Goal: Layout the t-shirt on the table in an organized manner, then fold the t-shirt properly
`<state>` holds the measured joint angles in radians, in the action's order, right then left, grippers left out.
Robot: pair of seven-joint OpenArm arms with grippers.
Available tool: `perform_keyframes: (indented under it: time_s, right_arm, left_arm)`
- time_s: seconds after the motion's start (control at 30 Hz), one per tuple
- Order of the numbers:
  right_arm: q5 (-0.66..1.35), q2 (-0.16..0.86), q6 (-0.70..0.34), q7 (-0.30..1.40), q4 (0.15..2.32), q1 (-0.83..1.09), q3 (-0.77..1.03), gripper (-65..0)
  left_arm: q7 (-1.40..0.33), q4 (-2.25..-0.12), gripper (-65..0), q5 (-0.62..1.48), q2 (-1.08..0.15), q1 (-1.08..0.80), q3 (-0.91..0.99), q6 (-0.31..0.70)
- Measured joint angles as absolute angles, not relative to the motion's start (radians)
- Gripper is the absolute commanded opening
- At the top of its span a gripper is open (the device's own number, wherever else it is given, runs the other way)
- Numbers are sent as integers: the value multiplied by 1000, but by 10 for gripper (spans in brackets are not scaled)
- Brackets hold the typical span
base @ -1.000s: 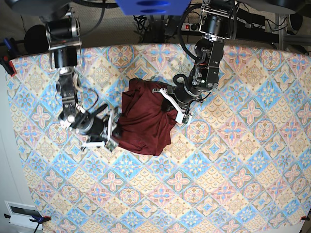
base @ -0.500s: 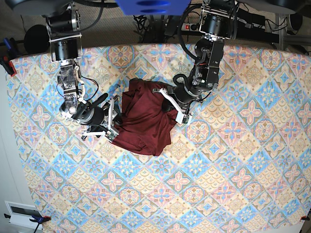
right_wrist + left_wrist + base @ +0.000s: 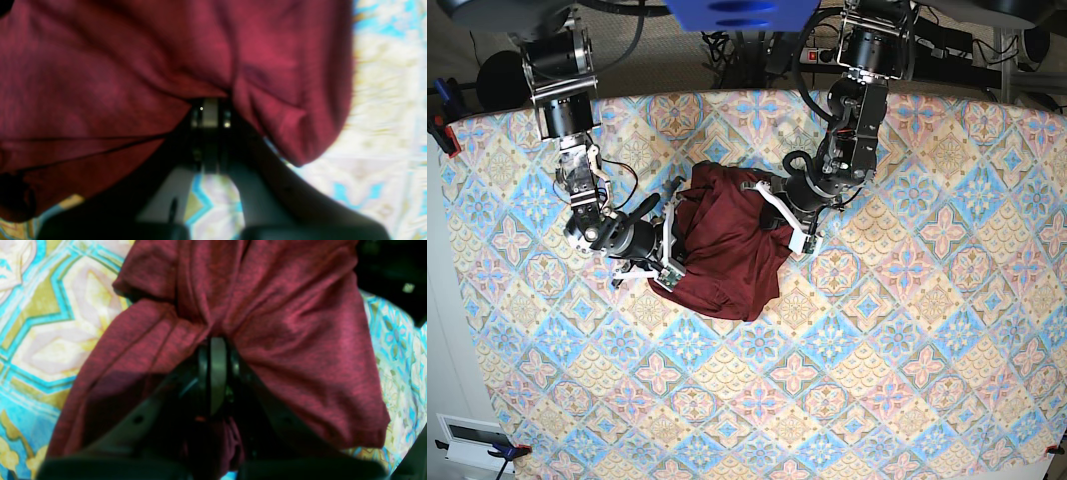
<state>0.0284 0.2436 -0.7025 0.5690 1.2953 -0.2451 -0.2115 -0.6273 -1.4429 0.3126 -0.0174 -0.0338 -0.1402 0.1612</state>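
1. Since a second ago, my right claw [image 3: 670,258] has slid in and clamped tight on the shirt [image 3: 727,245].
2. Left claw [image 3: 789,225] pinches the opposite edge; the shirt lies bunched mid-table [image 3: 907,330].
3. Risk: thin fabric slipping or stretching when pulled apart.
4. No readable writing.

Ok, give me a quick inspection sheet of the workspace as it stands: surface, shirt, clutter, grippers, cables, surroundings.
Surface: table under a patterned cloth, lying flat.
Job's things: t-shirt bunched in a crumpled heap near the table's middle, not laid out.
Clutter: nothing seen on the table.
Grippers: left gripper shut on the t-shirt's fabric; right gripper shut on the t-shirt's opposite edge.
Cables: black cables and a power strip on the floor beyond the far edge.
Surroundings: white box on the floor beside a near corner; clamps at the table's corners.
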Motion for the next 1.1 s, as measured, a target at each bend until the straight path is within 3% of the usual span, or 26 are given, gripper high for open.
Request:
perform_keyframes:
  time_s: [0.6, 0.83, 1.0, 1.1]
  right_arm:
    - [25, 293, -703, 570, 1209, -389, -220, -650]
    - [25, 290, -703, 569, 1192, -388, -218, -577]
    - [26, 298, -702, 608, 1378, -379, -213, -573]
    - [57, 358, -702, 630, 1518, -373, -216, -573]
  left_arm:
    - [-595, -1443, -646, 313, -20, -60, -138, 161]
    - [-598, -1448, -646, 313, -19, -61, -138, 161]
    - [-628, -1458, -646, 409, -11, -69, -61, 162]
    - [-640, -1456, -646, 468, -20, -70, -19, 162]
